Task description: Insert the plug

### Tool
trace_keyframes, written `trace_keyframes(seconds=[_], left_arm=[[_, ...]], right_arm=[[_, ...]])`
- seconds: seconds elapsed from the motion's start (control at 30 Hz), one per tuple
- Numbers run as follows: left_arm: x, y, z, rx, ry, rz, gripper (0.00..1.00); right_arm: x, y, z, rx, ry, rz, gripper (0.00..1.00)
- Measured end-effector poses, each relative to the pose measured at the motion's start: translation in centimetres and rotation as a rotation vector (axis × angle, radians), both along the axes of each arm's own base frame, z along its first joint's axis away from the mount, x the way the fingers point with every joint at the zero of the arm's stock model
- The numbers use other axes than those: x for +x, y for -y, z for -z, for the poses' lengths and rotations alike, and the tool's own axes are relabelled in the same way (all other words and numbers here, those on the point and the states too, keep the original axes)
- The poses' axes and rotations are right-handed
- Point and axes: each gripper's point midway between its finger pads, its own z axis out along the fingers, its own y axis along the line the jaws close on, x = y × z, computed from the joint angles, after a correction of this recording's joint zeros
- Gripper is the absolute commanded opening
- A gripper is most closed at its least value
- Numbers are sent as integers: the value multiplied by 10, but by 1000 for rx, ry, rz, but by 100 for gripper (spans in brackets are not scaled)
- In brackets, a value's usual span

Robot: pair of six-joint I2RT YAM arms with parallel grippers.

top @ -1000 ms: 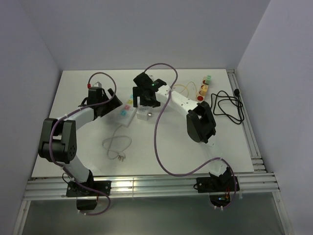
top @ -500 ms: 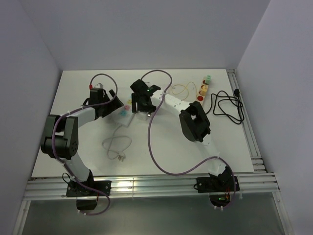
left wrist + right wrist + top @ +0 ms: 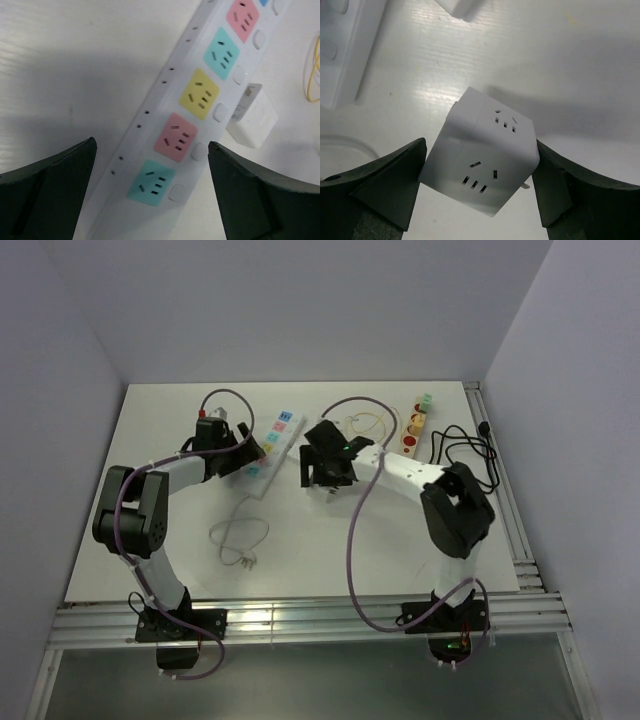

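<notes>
The plug is a white cube adapter [image 3: 492, 130] with socket holes on two faces and a metal prong at its lower right. My right gripper [image 3: 480, 150] is shut on it and holds it tilted, right of the power strip; the gripper also shows in the top view [image 3: 325, 478]. The white power strip [image 3: 272, 452] has coloured sockets [image 3: 200, 94] in a row. My left gripper [image 3: 151, 150] is open and straddles the strip's near end, over the pink and teal sockets; it also shows in the top view [image 3: 238, 452].
A small white charger block [image 3: 252, 122] lies against the strip's right side. A loose white cable with a plug [image 3: 238, 538] lies in front. A thin yellow cable [image 3: 370, 423], a small multicoloured strip [image 3: 415, 420] and a black cable [image 3: 465, 455] lie at the back right.
My right gripper has moved right, away from the strip, with the cube adapter in it. The strip's sockets are now uncovered. My left gripper has shifted right over the strip's end.
</notes>
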Motion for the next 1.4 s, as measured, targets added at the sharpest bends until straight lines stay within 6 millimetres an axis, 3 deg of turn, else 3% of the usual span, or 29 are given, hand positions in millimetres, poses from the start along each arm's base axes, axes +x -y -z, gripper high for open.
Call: trace_keyframes(seconds=[0.13, 0.27, 0.37, 0.77, 1.0, 1.2, 1.4], left_arm=[[1, 20, -5, 32, 28, 52, 100], [-2, 33, -6, 91, 50, 89, 99], [-4, 37, -2, 142, 50, 97, 99], [-5, 50, 7, 379, 42, 97, 100], [-1, 55, 8, 386, 45, 105, 99], [1, 59, 8, 373, 46, 112, 88], [-8, 67, 9, 342, 52, 113, 87]], right_arm=[[-7, 31, -22, 75, 45, 38, 39], [9, 57, -41, 130, 91, 97, 39], [20, 66, -47, 150, 119, 118, 38], [14, 69, -39, 206, 93, 80, 38], [16, 78, -39, 229, 102, 86, 38], [15, 80, -36, 247, 99, 80, 38], [17, 79, -34, 267, 111, 76, 37]])
